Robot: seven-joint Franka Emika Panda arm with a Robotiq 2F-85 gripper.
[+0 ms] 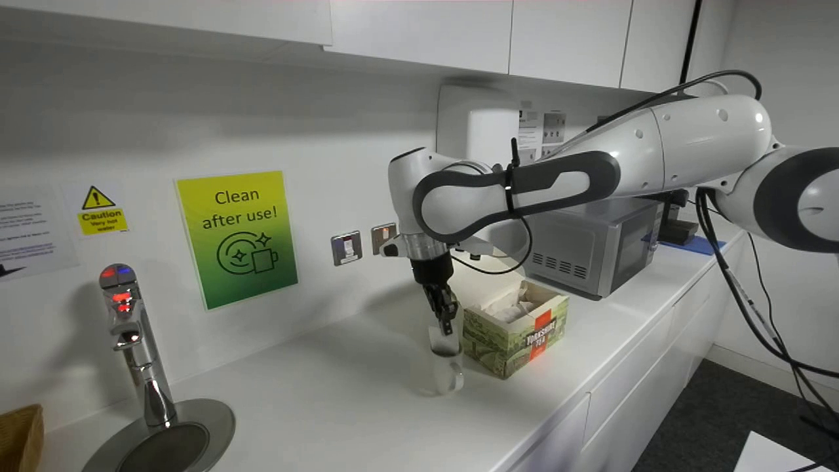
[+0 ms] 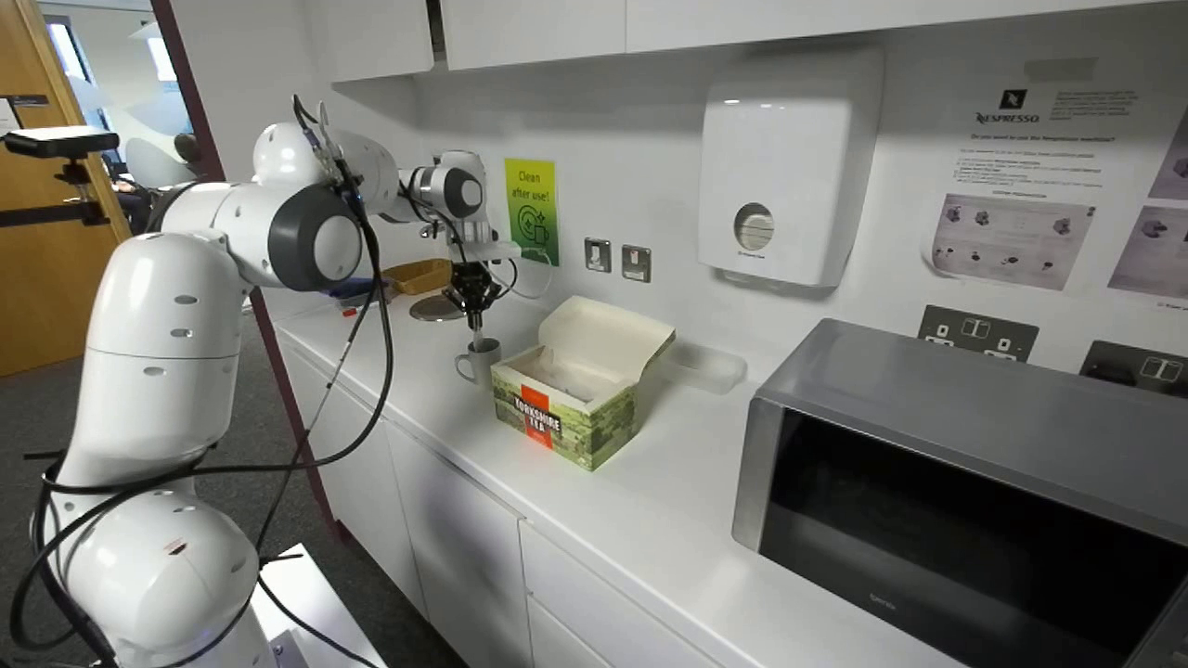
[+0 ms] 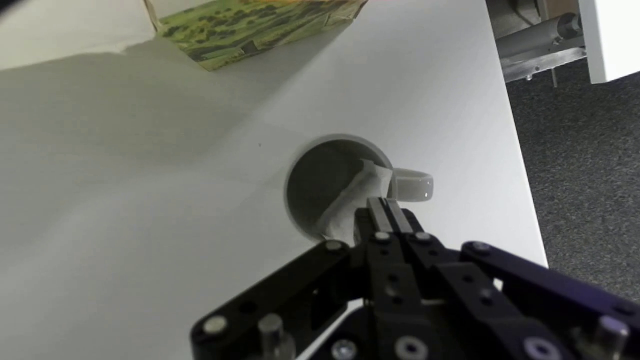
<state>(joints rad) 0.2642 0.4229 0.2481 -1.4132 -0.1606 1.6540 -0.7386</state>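
Note:
My gripper (image 3: 384, 201) points down with its fingers pressed together, over the handle side of a pale mug (image 3: 317, 175). A white tea bag (image 3: 352, 202) hangs from the fingertips and reaches down into the mug's opening. In an exterior view the bag (image 1: 444, 341) shows as a pale flap between the gripper (image 1: 447, 325) and the mug (image 1: 448, 375). The mug stands upright on the white counter, its handle towards the front edge. Beside it is an open Yorkshire Tea box (image 2: 568, 417) with its lid raised and pale bags inside.
A grey microwave (image 2: 928, 482) stands further along the counter, with a clear plastic tub (image 2: 707, 367) by the wall behind the tea box. At the opposite end are a tap (image 1: 141, 347) over a round drain (image 1: 167, 446) and a wicker basket (image 2: 418, 276). Cupboards hang overhead.

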